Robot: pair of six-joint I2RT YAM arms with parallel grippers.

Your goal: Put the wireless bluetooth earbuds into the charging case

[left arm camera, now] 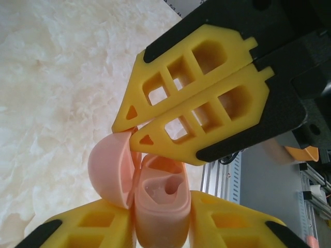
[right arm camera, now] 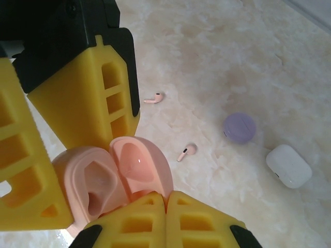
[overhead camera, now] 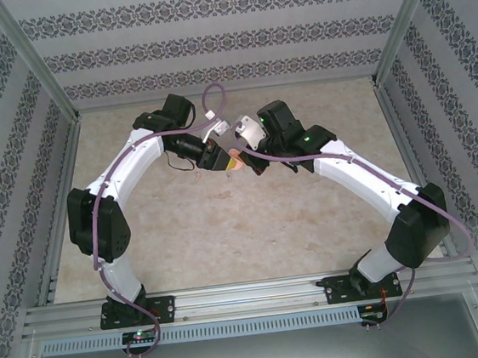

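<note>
1. The bench [right arm camera: 232, 51] is pale and marbled. The work is done above its middle, where both arms meet.
2. The left fingers [left arm camera: 98, 222] are closed onto the pink case [left arm camera: 161, 206], one on each side of its body. It is held clear of the bench with its sockets exposed.
3. The right fingers [left arm camera: 207, 82] are pressed together, with their tips at the rim of the lid [left arm camera: 109, 165], which is swung open. Whether the rim is pinched between them cannot be told.
4. A white case [right arm camera: 288, 165] and a purple case [right arm camera: 239, 127] lie shut on the bench, just beside each other and well apart from the pink case.
5. The near earbud [right arm camera: 186, 152] and the far earbud [right arm camera: 153, 98], both pink, lie loose on the bench, apart from each other and outside the case.
6. The step is judged to be steadying the opened case.
   - The body is best gripped low, so that no socket is covered.
   - The lid should be pushed no further than its hinge allows.
   - The case should be levelled before the right fingers are freed for the near earbud.
   - That earbud is best taken by its head, so the stem can be lowered into a socket.
</note>
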